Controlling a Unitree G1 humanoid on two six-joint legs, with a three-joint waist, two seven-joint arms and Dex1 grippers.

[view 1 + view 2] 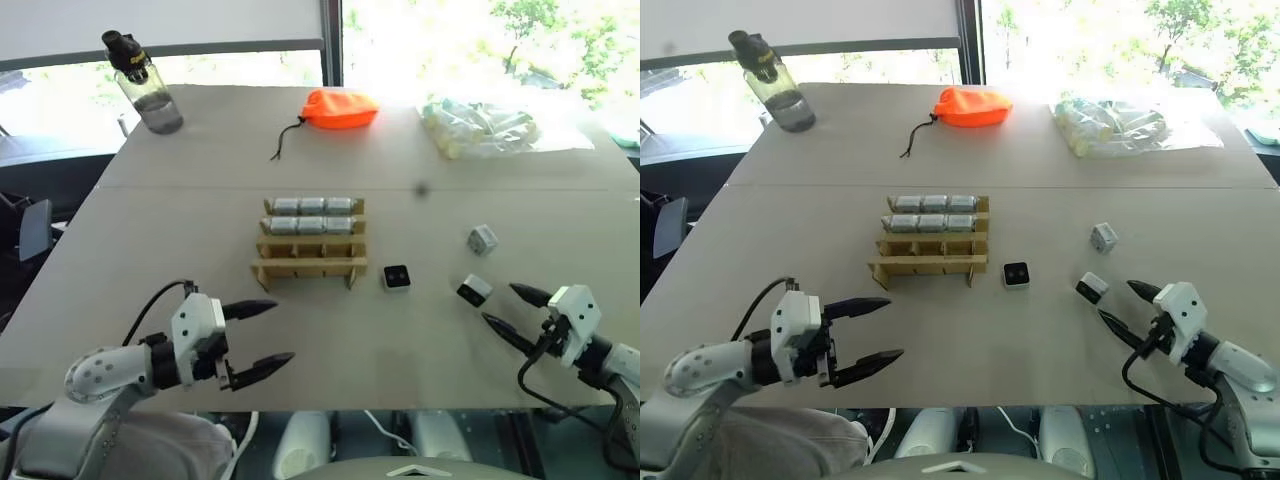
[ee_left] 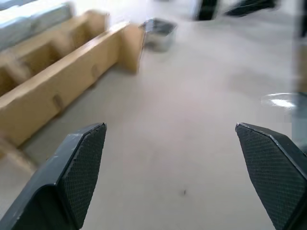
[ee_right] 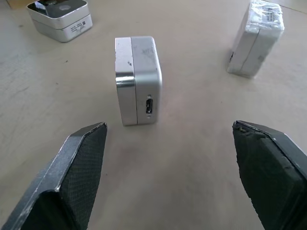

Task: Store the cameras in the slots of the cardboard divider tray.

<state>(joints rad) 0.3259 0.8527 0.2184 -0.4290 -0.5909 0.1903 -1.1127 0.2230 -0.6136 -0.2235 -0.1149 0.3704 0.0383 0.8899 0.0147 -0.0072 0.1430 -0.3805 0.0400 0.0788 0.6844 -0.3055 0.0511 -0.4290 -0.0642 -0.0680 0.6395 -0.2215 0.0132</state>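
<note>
Water bottle (image 1: 143, 83), orange pouch (image 1: 340, 109), clear bag (image 1: 480, 126) on far table (image 1: 200, 160).

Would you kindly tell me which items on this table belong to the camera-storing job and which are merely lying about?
Belonging to the job:
- cardboard divider tray, back two rows filled
- loose cameras: one lens-up, one near the right gripper, one farther back

Lying about:
- orange drawstring pouch
- water bottle
- clear bag of pale tubes
</note>
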